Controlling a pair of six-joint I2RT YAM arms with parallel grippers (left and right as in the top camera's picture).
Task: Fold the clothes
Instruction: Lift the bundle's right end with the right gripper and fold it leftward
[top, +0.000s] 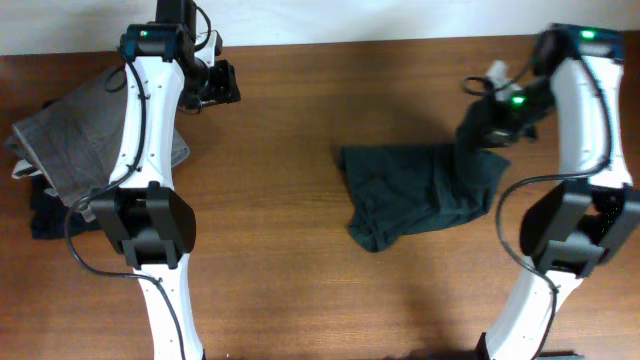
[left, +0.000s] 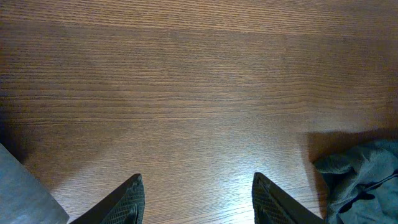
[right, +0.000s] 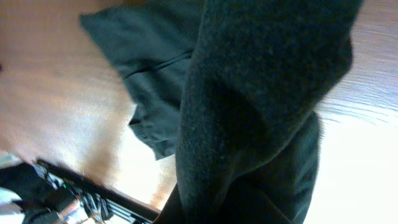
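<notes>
The dark charcoal T-shirt (top: 415, 190) lies crumpled on the wooden table, right of centre, no lettering showing. My right gripper (top: 490, 115) is shut on the T-shirt's right part and holds it lifted above the table. In the right wrist view the cloth (right: 261, 106) drapes over the fingers and hides them. My left gripper (top: 215, 85) is open and empty over bare wood at the back left. In the left wrist view its fingertips (left: 199, 199) frame the table, with an edge of the T-shirt (left: 360, 174) at the lower right.
Grey folded trousers (top: 70, 140) lie at the left edge on a black folded garment (top: 45, 215). A corner of the grey trousers (left: 25, 193) shows in the left wrist view. The table's back edge (top: 330, 42) meets a white wall.
</notes>
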